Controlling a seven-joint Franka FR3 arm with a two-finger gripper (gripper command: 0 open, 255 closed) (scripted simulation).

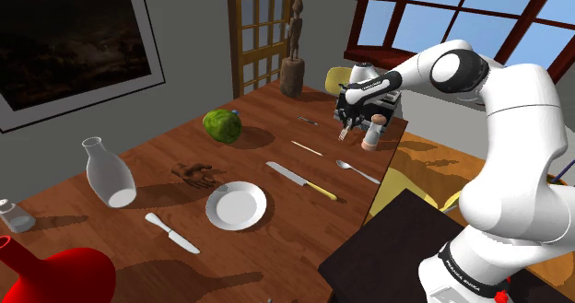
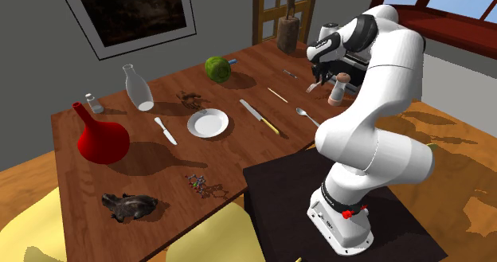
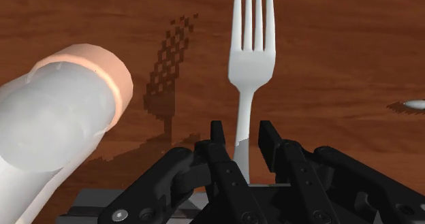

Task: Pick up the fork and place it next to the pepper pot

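Over the wooden tabletop [image 1: 276,149], the black hand [image 1: 346,119] hangs just beside the pepper pot [image 1: 373,133]. Its fingers pinch the handle of the pale fork [image 3: 250,59], whose tines reach beyond the fingertips, near the pot but not touching it.

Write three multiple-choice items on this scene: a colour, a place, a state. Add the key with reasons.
1. The vase at the table's corner is: A blue, B red, C green.
2. The pepper pot stands: A on the plate, B beside the vase, C near the table edge, by the gripper.
3. The fork is: A clasped between the fingers, B lying on the plate, C lying by the spoon.
Key: B, its body is red; C, it stands beside the gripper; A, both fingers close on its handle.
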